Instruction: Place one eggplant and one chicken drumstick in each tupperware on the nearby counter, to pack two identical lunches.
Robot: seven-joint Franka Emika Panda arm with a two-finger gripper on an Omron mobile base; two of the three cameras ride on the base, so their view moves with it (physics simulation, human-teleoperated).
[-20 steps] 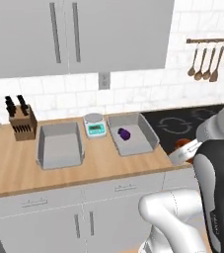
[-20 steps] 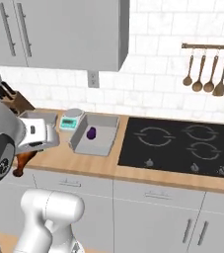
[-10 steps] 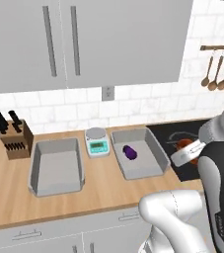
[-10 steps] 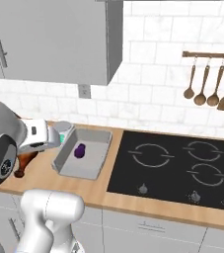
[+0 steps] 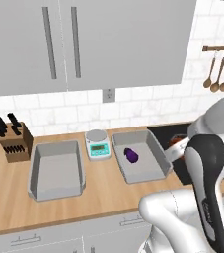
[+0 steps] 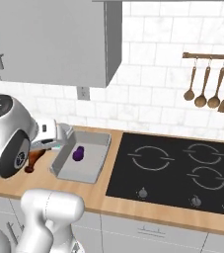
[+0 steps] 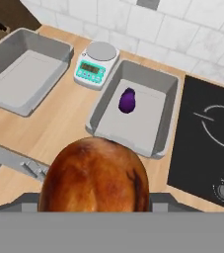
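Gripper (image 7: pixel 96 205) grasping chicken drumstick (image 7: pixel 94 175), held in air above bench (image 5: pixel 103 190) front edge (fingertips hidden behind meat). Beyond it, right tupperware (image 7: pixel 165 118) with one eggplant (image 7: pixel 127 100) inside. White scale (image 7: pixel 94 64) between the two containers. Left tupperware (image 7: pixel 39 49) holds nothing. Knife block (image 5: pixel 16 143) at far left, black stovetop (image 6: pixel 175 170) to right.

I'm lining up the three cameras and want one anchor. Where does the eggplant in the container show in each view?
Left base view: the eggplant lies right of centre, in the right tupperware.
Right base view: left of centre, in the tupperware beside the stovetop.
Hand view: above centre, beyond the held drumstick.
Shared landmark: the white scale.
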